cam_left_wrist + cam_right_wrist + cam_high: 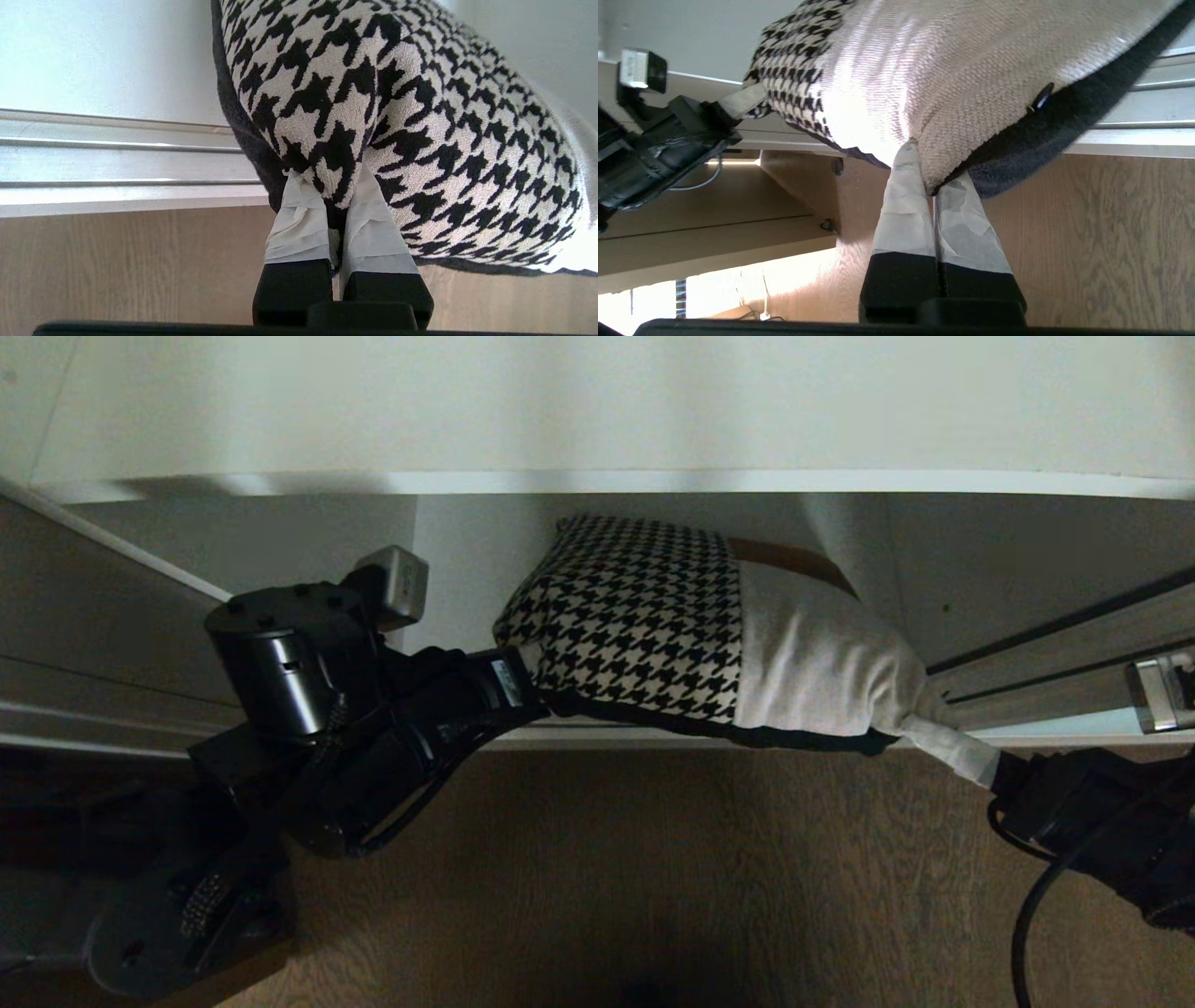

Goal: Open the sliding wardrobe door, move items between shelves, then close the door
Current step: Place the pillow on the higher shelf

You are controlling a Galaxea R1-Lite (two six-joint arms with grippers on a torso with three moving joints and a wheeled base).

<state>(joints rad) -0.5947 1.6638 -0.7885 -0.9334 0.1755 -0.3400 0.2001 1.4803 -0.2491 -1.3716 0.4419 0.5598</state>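
At the wardrobe's open front, the left gripper pinches the houndstooth corner of the cushion, fingers clamped on the fabric. The cushion hangs between both arms, below the white shelf and above the floor track. The right gripper nips its light-grey corner.

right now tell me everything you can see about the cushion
The cushion is a plump square of woven fabric: black-and-white houndstooth on one half, light grey on the other, a rust-brown patch at the far edge, and a black back with a small zip pull. It hangs tilted at the wardrobe's open front, under a white shelf. The left end effector pinches its houndstooth corner, and the right end effector pinches its grey corner.
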